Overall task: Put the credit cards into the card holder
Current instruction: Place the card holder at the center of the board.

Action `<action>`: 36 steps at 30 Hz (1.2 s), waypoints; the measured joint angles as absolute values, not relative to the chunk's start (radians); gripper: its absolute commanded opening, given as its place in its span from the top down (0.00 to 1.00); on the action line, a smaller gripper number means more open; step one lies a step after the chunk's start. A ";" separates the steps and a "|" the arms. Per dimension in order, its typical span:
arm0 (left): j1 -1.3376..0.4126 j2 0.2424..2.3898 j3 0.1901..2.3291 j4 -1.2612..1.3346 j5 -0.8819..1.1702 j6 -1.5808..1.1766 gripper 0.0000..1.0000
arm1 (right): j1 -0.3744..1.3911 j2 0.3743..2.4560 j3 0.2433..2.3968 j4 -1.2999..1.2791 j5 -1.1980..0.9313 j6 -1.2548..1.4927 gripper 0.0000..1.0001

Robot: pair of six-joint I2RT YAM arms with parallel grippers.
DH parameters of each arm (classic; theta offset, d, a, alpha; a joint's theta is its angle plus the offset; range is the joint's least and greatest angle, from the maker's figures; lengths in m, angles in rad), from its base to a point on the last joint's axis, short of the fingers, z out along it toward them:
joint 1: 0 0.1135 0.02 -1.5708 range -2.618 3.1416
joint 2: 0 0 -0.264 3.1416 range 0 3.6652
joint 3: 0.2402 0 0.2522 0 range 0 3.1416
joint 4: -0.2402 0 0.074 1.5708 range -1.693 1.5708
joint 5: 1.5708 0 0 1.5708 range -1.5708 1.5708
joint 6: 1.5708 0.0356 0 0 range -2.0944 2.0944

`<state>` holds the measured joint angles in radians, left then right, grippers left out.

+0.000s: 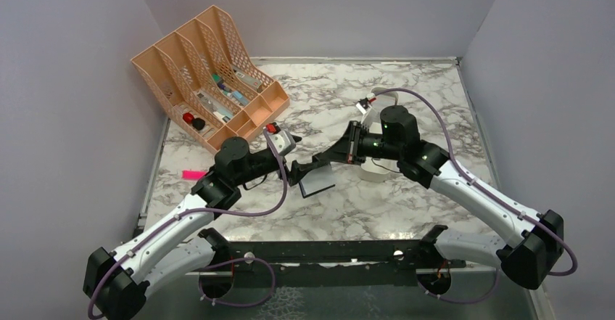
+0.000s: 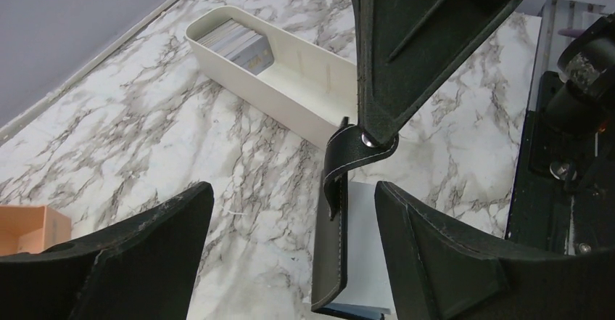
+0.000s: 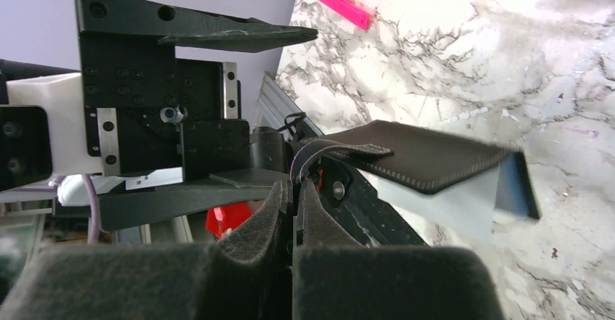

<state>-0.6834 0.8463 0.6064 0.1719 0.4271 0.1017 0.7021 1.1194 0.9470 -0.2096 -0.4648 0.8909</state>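
The card holder (image 2: 330, 247) is black stitched leather, hanging well above the marble at table centre (image 1: 317, 180). My right gripper (image 3: 294, 186) is shut on its snap flap (image 2: 359, 149) and holds it up. A pale credit card (image 2: 371, 240) sticks out of the holder's pocket, with a blue edge beneath it (image 3: 518, 186). My left gripper (image 2: 294, 189) is open wide, its fingers either side of the holder without touching it. More credit cards (image 2: 236, 44) stand stacked in a white tray (image 2: 304, 99) farther back.
An orange mesh desk organizer (image 1: 210, 73) with small items stands at the back left. A pink strip (image 1: 193, 175) lies by the left table edge. The white tray (image 1: 376, 173) sits partly under my right arm. Grey walls enclose three sides.
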 measured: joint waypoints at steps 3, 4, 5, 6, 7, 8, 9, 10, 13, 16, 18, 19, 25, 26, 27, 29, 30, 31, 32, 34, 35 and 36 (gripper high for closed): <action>-0.685 0.851 0.605 0.161 0.427 0.119 0.25 | 0.708 1.126 0.947 -0.188 -0.463 0.910 0.99; -0.686 0.853 0.605 0.158 0.427 0.123 0.29 | 0.708 1.126 0.948 -0.182 -0.461 0.916 0.99; -0.689 0.855 0.605 0.153 0.427 0.128 0.34 | 0.708 1.126 0.951 -0.179 -0.460 0.918 0.99; -0.691 0.857 0.605 0.148 0.427 0.132 0.40 | 0.708 1.126 0.957 -0.179 -0.458 0.920 0.99; -0.693 0.860 0.605 0.146 0.427 0.137 0.44 | 0.708 1.126 0.965 -0.177 -0.456 0.924 0.99; -0.695 0.863 0.605 0.144 0.426 0.141 0.47 | 0.708 1.125 0.971 -0.173 -0.456 0.925 0.99; -0.696 0.868 0.605 0.140 0.425 0.144 0.50 | 0.708 1.124 0.976 -0.170 -0.456 0.926 0.99; -0.697 0.872 0.606 0.137 0.425 0.149 0.54 | 0.708 1.124 0.979 -0.162 -0.455 0.927 0.99; -0.702 0.888 0.609 0.128 0.422 0.160 0.73 | 0.708 1.122 0.981 -0.148 -0.455 0.932 0.99; -0.706 0.900 0.620 0.125 0.419 0.167 0.94 | 0.708 1.122 0.981 -0.147 -0.455 0.935 0.99; -0.707 0.902 0.631 0.124 0.417 0.171 1.00 | 0.708 1.122 0.981 -0.144 -0.455 0.935 0.98; -0.708 0.901 0.635 0.125 0.416 0.174 1.00 | 0.708 1.121 0.981 -0.142 -0.455 0.935 0.96; -0.709 0.892 0.641 0.123 0.384 0.132 1.00 | 0.708 1.092 0.980 -0.144 -0.450 0.895 0.52; -0.709 0.890 0.641 0.123 0.370 0.111 1.00 | 0.708 1.076 0.974 -0.143 -0.443 0.884 0.44; -0.710 0.886 0.641 0.122 0.345 0.077 1.00 | 0.708 1.053 0.963 -0.142 -0.432 0.875 0.34; -0.711 0.875 0.640 0.121 0.276 -0.022 1.00 | 0.708 0.982 0.918 -0.143 -0.398 0.852 0.22; -0.711 0.868 0.637 0.121 0.249 -0.074 1.00 | 0.708 0.945 0.894 -0.144 -0.382 0.847 0.18; -0.711 0.861 0.631 0.123 0.220 -0.119 1.00 | 0.708 0.912 0.872 -0.146 -0.365 0.841 0.16; -0.711 0.851 0.616 0.131 0.193 -0.184 1.00 | 0.708 0.885 0.852 -0.147 -0.352 0.836 0.15; -0.711 0.838 0.576 0.145 0.159 -0.289 1.00 | 0.708 0.850 0.813 -0.146 -0.338 0.836 0.12; -0.711 0.836 0.561 0.147 0.153 -0.324 1.00 | 0.708 0.842 0.789 -0.141 -0.337 0.838 0.11; -0.711 0.836 0.534 0.157 0.147 -0.386 1.00 | 0.708 0.839 0.765 -0.136 -0.337 0.839 0.11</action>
